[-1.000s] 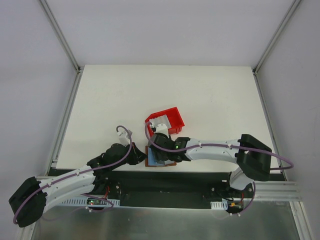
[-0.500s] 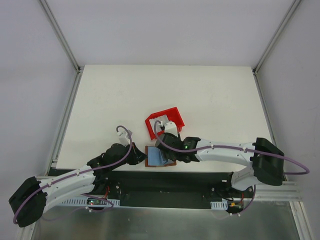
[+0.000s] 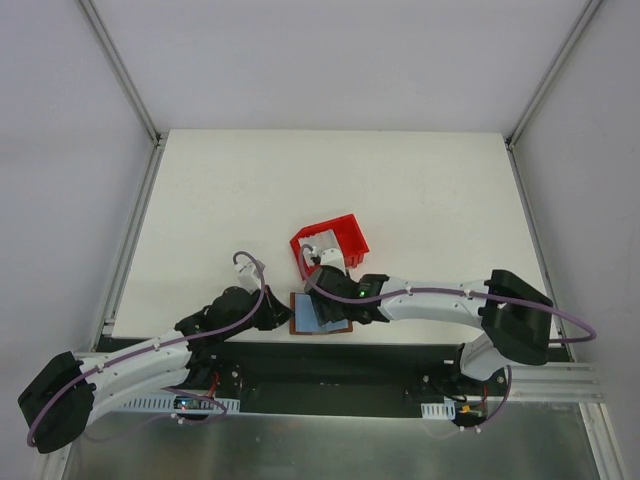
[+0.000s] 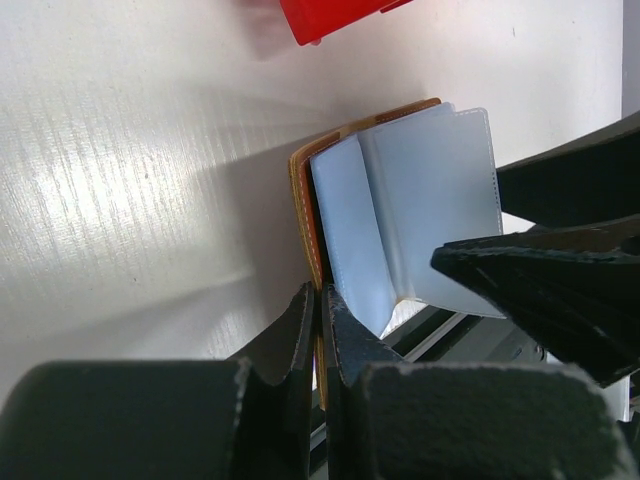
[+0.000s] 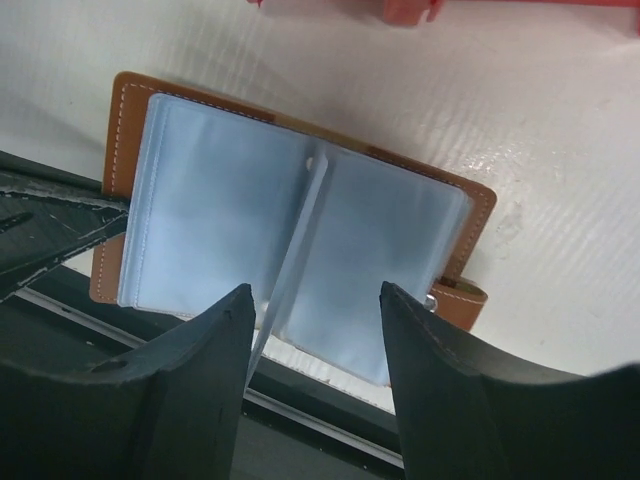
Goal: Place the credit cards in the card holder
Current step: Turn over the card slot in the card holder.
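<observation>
The card holder point(image 3: 312, 318) lies open at the table's near edge, brown cover down and pale blue sleeves up. My left gripper point(image 3: 287, 316) is shut on its left cover edge; in the left wrist view the gripper point(image 4: 322, 300) pinches the brown cover point(image 4: 304, 205). My right gripper point(image 3: 328, 308) hovers open and empty over the sleeves point(image 5: 210, 200), its gripper point point(image 5: 315, 305) straddling one sleeve that stands up point(image 5: 300, 235). Something pale, perhaps the credit cards point(image 3: 321, 243), lies in the red tray; I cannot tell for sure.
The red open-topped tray point(image 3: 350, 240) stands just behind the card holder, and its edge shows at the top of both wrist views point(image 4: 330, 15) point(image 5: 410, 8). The table's near edge and the black rail lie right under the card holder point(image 5: 300, 400).
My right gripper shifted a little sideways over the open sleeves. The left gripper kept its hold and did not move.
</observation>
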